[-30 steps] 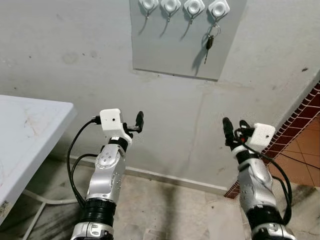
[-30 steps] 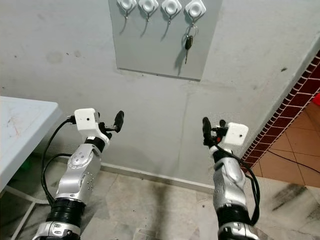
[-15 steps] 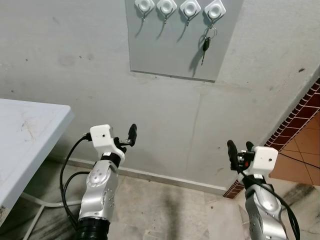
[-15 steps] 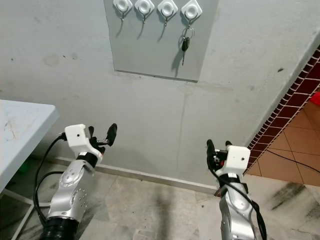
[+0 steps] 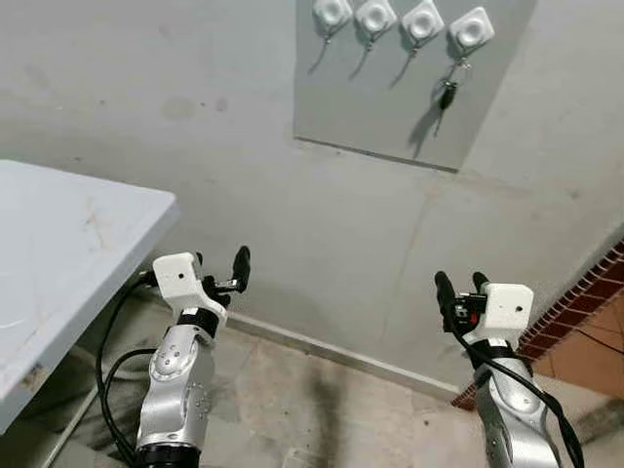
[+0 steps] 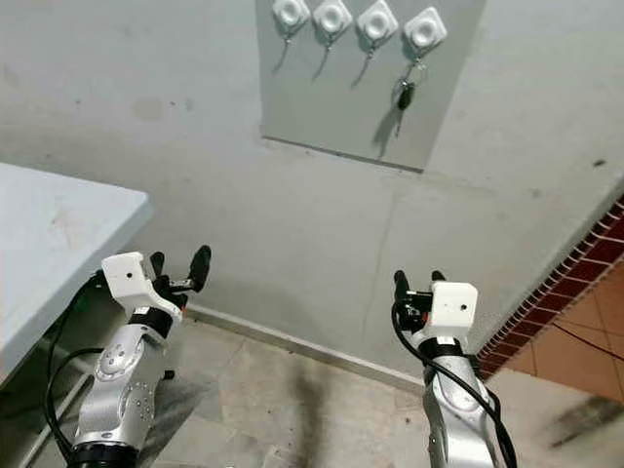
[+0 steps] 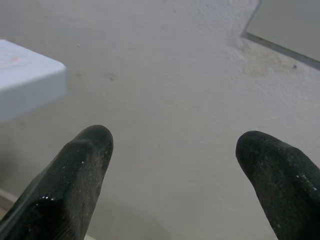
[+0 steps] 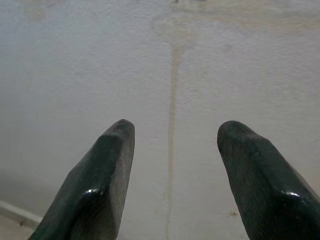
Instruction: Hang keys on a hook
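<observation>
A grey panel [image 5: 380, 107] on the wall carries a row of white hooks [image 5: 423, 20]. A dark key on a ring [image 5: 448, 94] hangs from the rightmost hook [image 5: 471, 29]; the other hooks are bare. My left gripper [image 5: 222, 268] is raised low in front of the wall, well below the panel, open with nothing between its fingers [image 7: 80, 165]. My right gripper [image 5: 460, 289] is held at a similar height below the key, also open and holding nothing, its fingers [image 8: 107, 165] pointing at bare plaster.
A white table [image 5: 68, 244] juts in from the left, close beside my left arm. The grey plaster wall meets a stained floor [image 5: 322, 409] at a skirting line. A red brick-tiled wall [image 5: 595, 292] closes the right side.
The camera has turned, so the panel sits further right and more of the table shows. Both arms are lower than a second ago. The key still hangs on its hook.
</observation>
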You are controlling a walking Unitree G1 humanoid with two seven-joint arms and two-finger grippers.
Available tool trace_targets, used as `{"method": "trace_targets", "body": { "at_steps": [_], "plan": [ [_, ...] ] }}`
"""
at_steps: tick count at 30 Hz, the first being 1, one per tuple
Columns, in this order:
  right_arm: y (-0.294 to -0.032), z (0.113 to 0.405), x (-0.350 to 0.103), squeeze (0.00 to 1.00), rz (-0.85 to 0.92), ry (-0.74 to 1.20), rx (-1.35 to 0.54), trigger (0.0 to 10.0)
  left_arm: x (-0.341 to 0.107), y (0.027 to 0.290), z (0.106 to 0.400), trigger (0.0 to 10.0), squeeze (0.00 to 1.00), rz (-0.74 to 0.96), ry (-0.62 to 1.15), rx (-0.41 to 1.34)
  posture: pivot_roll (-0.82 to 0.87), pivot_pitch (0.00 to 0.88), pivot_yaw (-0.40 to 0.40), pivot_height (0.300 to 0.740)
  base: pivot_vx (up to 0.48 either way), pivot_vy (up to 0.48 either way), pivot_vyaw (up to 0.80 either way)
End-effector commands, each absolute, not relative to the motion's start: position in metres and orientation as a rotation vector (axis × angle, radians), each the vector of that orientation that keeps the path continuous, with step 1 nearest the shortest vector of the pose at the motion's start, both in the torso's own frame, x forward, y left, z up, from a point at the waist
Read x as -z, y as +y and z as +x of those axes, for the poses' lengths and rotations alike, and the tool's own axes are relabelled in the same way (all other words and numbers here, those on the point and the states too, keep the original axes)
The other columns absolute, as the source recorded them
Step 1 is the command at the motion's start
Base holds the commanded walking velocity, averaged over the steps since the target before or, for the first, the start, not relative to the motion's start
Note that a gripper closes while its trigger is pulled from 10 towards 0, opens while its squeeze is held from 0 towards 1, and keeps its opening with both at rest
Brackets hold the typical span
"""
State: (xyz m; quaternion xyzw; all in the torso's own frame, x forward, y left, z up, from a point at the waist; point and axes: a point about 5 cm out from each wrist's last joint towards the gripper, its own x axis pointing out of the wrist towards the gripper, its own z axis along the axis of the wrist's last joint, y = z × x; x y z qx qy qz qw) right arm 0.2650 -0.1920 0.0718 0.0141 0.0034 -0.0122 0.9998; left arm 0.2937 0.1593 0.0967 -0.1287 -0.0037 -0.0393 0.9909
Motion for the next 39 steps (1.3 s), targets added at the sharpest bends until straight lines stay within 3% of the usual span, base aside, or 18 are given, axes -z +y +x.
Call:
{"method": "trace_targets", "body": {
  "at_steps": [1,39],
  "plan": [
    [-0.194,0.269,-0.078,0.0,0.02,-0.003,0.033,10.0,-0.105,0.16,0.299,10.0,0.0,-0.226,-0.026,0.083,-0.04,0.0,-0.025,0.74,0.0,0.0,0.8],
    [-0.192,0.282,-0.089,0.0,-0.033,-0.016,-0.031,10.0,-0.123,0.156,0.319,10.0,0.0,-0.198,-0.052,0.078,-0.05,0.0,-0.044,0.74,0.0,0.0,0.8]
  ]
}}
